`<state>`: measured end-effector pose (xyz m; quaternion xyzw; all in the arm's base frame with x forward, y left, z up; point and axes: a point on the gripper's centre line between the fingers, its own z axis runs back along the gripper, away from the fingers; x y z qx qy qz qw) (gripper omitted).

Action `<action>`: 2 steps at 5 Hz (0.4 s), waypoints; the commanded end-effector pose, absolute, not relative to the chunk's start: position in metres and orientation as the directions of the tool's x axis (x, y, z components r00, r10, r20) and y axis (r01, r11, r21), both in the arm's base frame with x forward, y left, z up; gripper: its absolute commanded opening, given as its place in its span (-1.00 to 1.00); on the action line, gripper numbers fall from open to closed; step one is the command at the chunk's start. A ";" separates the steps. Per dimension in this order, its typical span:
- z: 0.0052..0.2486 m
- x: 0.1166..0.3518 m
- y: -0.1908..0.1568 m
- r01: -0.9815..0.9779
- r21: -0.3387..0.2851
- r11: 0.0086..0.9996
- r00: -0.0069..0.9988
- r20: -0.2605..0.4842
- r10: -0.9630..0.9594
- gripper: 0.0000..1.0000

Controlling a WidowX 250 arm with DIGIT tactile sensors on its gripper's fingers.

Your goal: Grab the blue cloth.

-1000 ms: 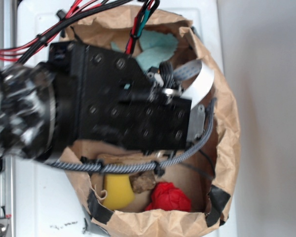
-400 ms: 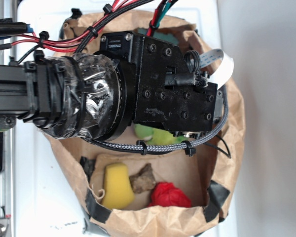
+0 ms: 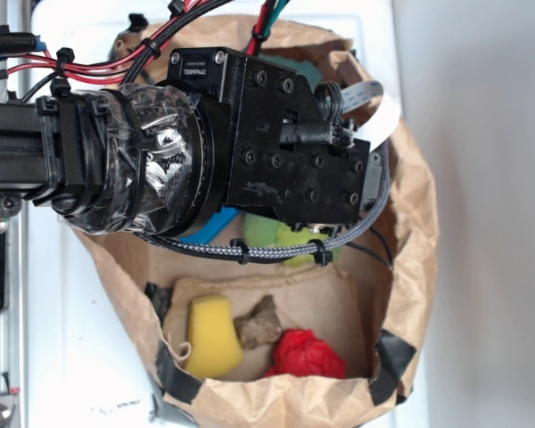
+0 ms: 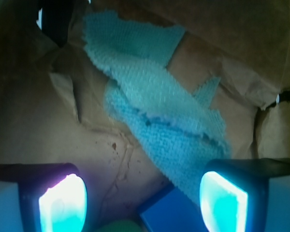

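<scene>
Clearly, we are looking down into a brown paper bag (image 3: 408, 267) that carries everything, its rolled rim patched with black tape at the near edge. In the exterior view our black arm, its wrist wrapped in shiny clear tape, reaches in from the left edge and covers most of the bag's far half, so the gripper (image 4: 142, 198) itself is hidden there. From the wrist view we see its two fingers (image 4: 63, 203) spread wide apart at the bottom corners of the picture, glowing teal, with nothing between them but the bag floor and the objects below. The blue cloth (image 4: 159, 116) lies crumpled on that floor, running from the far left corner of the bag down toward the right finger, where its ragged lower end sits just beside or touching the pad; we cannot tell which. A bright blue block (image 4: 171, 215) sits between the fingers, next to the cloth's lower edge. In the exterior view a green plush toy (image 3: 281, 239) peeks out under the arm, while a yellow sponge (image 3: 212, 334), a brown lump (image 3: 259, 323) and a red object (image 3: 308, 355) rest along the bag's near edge.
</scene>
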<state>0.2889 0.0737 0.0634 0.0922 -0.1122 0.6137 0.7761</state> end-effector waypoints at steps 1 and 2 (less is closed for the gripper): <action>0.087 0.274 0.087 -0.973 -0.055 0.222 0.195 0.313 0.930 1.00; 0.086 0.286 0.085 -0.971 -0.055 0.234 0.211 0.269 0.940 1.00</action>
